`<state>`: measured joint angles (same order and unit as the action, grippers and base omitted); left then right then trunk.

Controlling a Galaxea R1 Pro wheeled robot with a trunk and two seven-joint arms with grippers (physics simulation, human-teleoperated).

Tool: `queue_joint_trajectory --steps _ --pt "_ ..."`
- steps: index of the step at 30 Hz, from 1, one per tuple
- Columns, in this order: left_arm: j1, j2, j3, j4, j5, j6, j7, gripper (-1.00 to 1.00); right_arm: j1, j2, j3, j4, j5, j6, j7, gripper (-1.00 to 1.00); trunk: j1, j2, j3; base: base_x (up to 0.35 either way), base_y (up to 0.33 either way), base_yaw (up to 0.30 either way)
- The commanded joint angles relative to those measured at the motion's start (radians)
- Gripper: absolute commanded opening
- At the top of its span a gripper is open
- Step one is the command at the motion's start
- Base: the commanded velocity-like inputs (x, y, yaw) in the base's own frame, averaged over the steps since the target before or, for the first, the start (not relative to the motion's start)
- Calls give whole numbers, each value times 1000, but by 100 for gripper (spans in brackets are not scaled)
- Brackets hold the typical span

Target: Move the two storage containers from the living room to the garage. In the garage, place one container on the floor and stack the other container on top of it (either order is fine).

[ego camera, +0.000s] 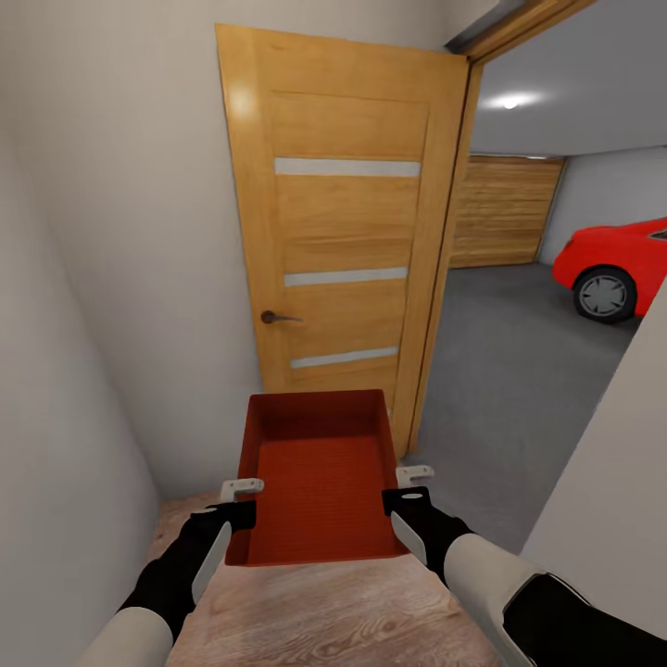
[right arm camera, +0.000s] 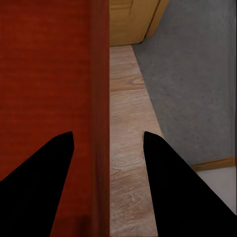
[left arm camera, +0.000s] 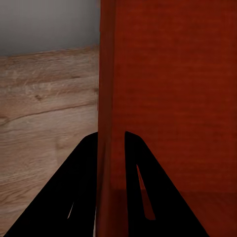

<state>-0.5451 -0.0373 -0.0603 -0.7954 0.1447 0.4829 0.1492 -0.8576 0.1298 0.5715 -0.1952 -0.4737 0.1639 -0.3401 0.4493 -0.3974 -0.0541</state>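
The storage container [ego camera: 320, 482] hangs level in front of my chest, open side up, its long axis pointing straight ahead toward the open wooden door [ego camera: 347, 241]. I carry it by its two long walls: my left hand [ego camera: 243, 500] is clamped over the left wall, one finger inside and one outside. My right hand [ego camera: 409, 493] straddles the right wall, but there its fingers stand wide and I cannot tell if they pinch it. The garage floor [ego camera: 519, 389] lies ahead and to my right, past the door's edge, with a red car [ego camera: 616, 264] parked well beyond. I judge the next move a rightward turn through that opening.
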Motion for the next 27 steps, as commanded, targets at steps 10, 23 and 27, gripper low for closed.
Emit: queue_joint_trajectory --steps 10,23,27 --pt "-1 5 -1 -4 -28 -29 16 -100 -1 -1 38 0 -42 5 9 -100 1 -3 -3 0 0 -213" --pt "-1 5 -1 -3 -28 -30 18 -100 -1 -1 38 0 -42 5 9 -100 1 -3 -3 0 0 -3" --pt "-1 5 -1 -4 -28 -30 18 -100 0 -1 38 0 -40 5 9 -100 1 -3 -3 0 0 0"
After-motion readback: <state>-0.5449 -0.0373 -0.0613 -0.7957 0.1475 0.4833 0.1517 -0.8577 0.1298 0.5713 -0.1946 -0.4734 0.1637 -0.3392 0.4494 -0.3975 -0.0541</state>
